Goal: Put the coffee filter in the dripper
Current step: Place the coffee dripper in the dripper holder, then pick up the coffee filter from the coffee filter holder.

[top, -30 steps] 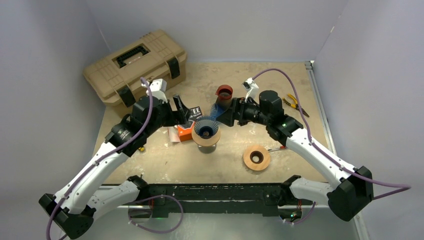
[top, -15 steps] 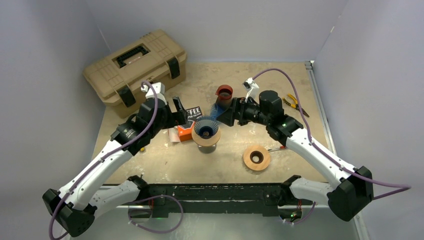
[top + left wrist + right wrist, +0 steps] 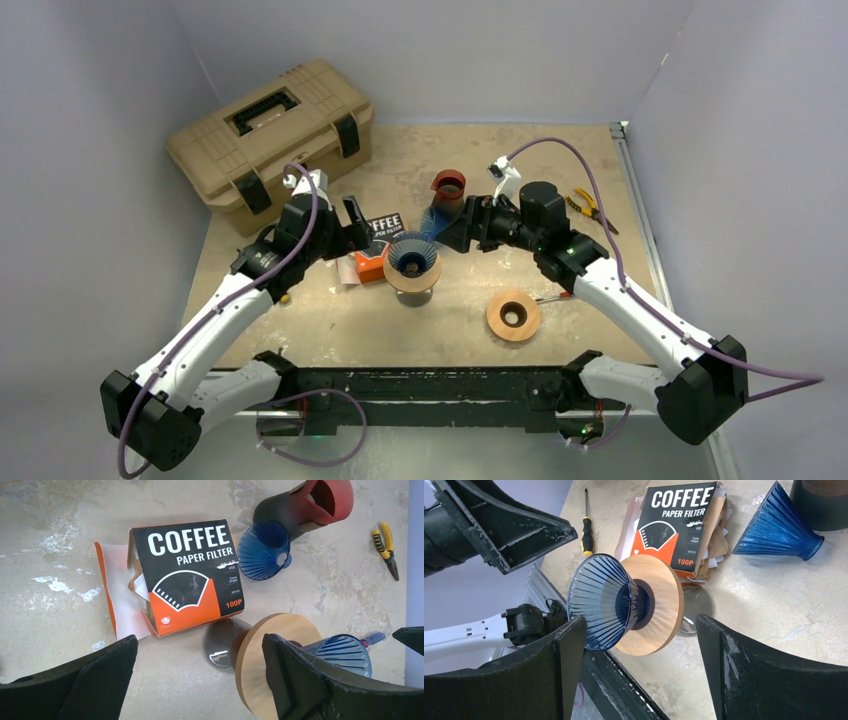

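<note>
From where I stood, neither arm held anything. The left gripper (image 3: 200, 640) hung with its fingers spread wide over the flat black-and-orange cardboard box of paper filters (image 3: 187, 577). The right gripper (image 3: 640, 620) was just as wide, its jaws in the air to the right of the ribbed blue glass dripper (image 3: 599, 602), without touching it.

The dripper sat upright in its round wooden collar (image 3: 661, 605) at the middle of the table, and its cone looked empty. The coffee filters (image 3: 139, 587) were in the box, with pale and brown paper edges poking out at the torn-open end. The box lay on the table just beside the foot of the dripper stand, on the left arm's side.

So the left arm was plainly the nearer one. By its wrist camera, the box lay ahead of the fingers, between their tips and beyond. Its long side ran roughly across the gap between them, and the open end pointed away from the dripper. I judged the fingers would need to reach toward that end to pinch a single sheet.

A second blue dripper (image 3: 263, 550) lay tipped on its side against a red-and-black cup (image 3: 310, 502), further back.
</note>
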{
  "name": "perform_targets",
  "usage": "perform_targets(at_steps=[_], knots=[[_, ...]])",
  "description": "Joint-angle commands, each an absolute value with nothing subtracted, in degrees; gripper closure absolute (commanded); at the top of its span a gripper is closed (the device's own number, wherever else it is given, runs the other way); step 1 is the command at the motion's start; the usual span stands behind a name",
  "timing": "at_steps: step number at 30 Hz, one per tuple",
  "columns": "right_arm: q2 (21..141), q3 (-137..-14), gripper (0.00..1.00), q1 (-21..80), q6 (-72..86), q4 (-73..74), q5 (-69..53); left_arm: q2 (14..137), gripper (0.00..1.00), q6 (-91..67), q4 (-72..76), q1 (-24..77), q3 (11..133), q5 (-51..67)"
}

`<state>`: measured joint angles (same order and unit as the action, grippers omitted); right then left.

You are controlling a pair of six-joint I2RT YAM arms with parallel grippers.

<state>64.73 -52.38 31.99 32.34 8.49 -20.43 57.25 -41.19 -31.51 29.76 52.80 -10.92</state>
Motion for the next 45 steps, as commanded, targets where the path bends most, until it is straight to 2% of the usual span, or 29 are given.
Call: perform_targets(at_steps=[1,26,37,45], knots=[[63.1,-53.6,0.17,31.7,31.5,8.6,-19.4,57.7,0.05,-42.0,-26.9,25.1,50.5,-2.6],[64.4,-53.3,0.17,31.4,30.4,9.1,-18.6,68.1,0.11,-48.6,-12.3,14.1,40.1,16.4],[65.1,-54.0,0.17,31.3,29.9,9.5,-18.5,71.3,0.25,-49.6,-7.9,9.9,38.3,18.6],[66.5,-54.4,0.17,31.2,29.9,9.3,-18.8,72.7,0.39,-49.6,-6.9,8.7,38.9,18.1]])
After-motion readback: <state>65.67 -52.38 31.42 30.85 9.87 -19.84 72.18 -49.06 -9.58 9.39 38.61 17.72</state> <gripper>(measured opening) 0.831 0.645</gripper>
